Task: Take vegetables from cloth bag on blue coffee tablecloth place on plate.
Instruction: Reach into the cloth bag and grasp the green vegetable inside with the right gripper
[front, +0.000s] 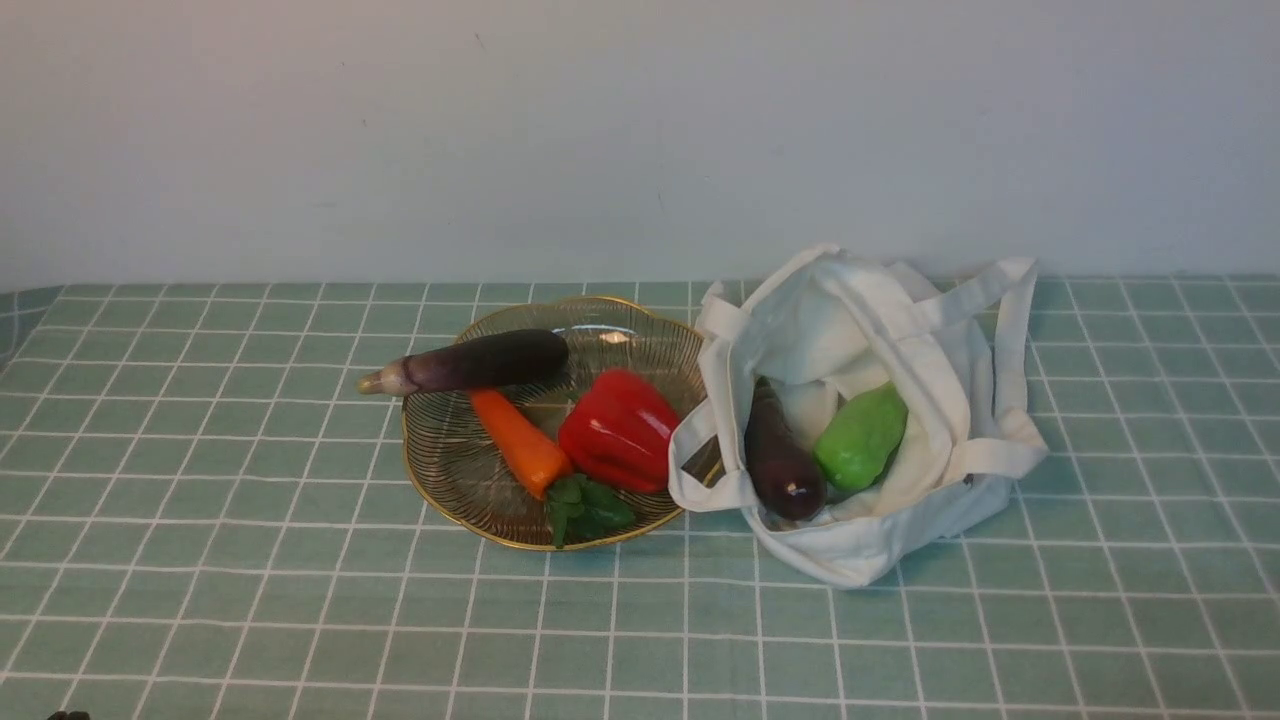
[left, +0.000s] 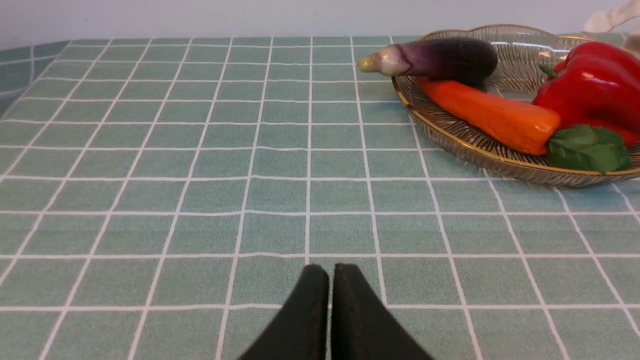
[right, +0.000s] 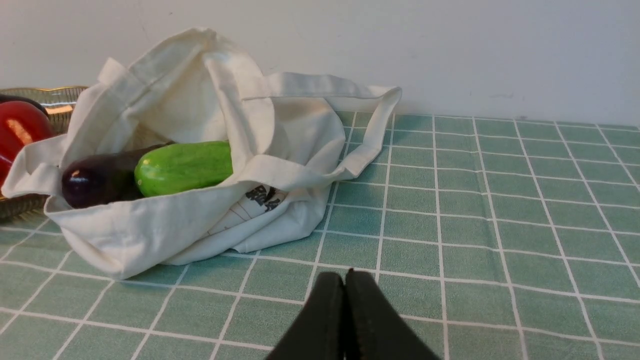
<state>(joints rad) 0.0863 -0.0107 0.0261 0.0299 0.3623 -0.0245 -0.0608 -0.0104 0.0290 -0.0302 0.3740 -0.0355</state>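
A plain pale wall (front: 600, 130) backs a flat surface covered by the blue coffee tablecloth (front: 250, 560), teal with a grid of thin white lines. Near the centre stands the plate (front: 430, 470), a ribbed clear glass dish with a gold wavy rim. It carries a long purple eggplant (front: 480, 362) lying across its far left rim with the pale stem end projecting beyond the edge, a carrot (front: 517, 440) whose green leaves point toward the camera, and a red bell pepper (front: 618, 428) beside the carrot on the right. Immediately right of the plate lies the cloth bag (front: 850, 320), off-white and slumped, its mouth open toward the camera and one strap draped against the plate's right rim. Inside the mouth lie the two vegetables, side by side and touching: the stubby eggplant (front: 780, 460), glossy and near-black, on the left, and the green cucumber (front: 860, 437) on the right. The left tool (left: 330, 270) hovers low over bare cloth, well apart from the plate, its fingers pressed together and holding nothing. The right tool (right: 344, 275) likewise has its fingers closed and empty, above bare cloth near the bag's right side.
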